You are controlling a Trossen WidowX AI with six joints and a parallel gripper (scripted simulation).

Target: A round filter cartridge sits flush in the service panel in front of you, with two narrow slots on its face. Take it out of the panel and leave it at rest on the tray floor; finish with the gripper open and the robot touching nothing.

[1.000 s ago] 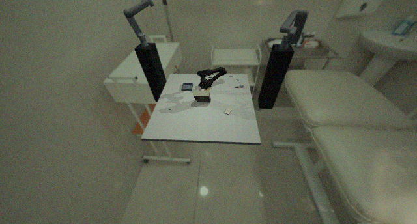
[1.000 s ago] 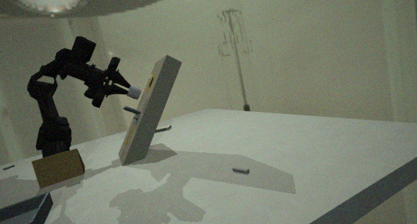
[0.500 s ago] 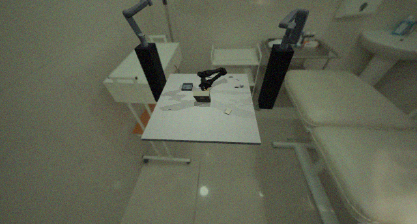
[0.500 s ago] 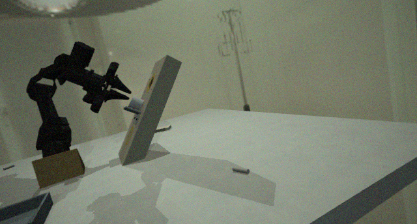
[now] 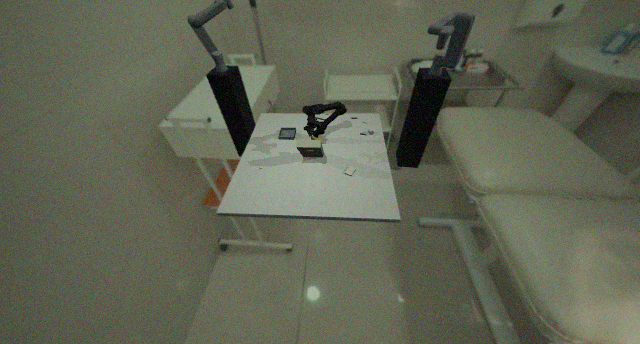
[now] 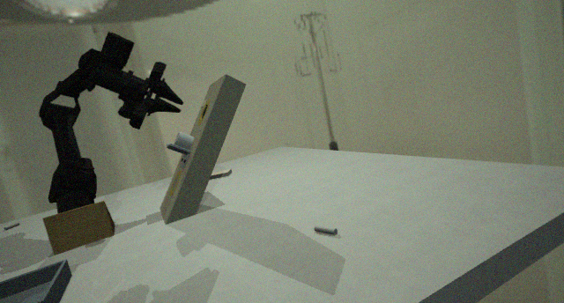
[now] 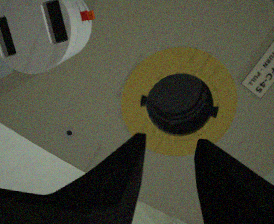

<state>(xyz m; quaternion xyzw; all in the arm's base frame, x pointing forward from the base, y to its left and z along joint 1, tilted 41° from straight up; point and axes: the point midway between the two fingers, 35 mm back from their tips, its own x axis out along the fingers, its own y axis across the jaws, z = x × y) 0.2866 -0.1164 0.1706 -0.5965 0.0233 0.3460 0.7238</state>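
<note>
The white filter cartridge (image 6: 184, 140) (image 7: 30, 37) is out of its round socket (image 7: 180, 105). Its slotted face and red mark show in the wrist view. It is in front of the leaning service panel (image 6: 216, 140) (image 7: 108, 75), just over a thin grey flap (image 6: 176, 149) that sticks out from the panel; whether it rests on the flap is unclear. My gripper (image 6: 181, 107) (image 7: 170, 145) is empty, its fingers a little apart, in front of the panel near the socket's yellow ring (image 7: 133, 105) and above the cartridge. The dark tray (image 5: 287, 133) (image 6: 66, 274) is on the table, away from the panel.
A brown block (image 6: 79, 228) stands between the arm's base and the tray. A small grey cylinder (image 6: 326, 231) lies on the table off to one side of the panel. A flat tan piece (image 5: 350, 171) and small dark items (image 5: 367, 132) also lie on the table.
</note>
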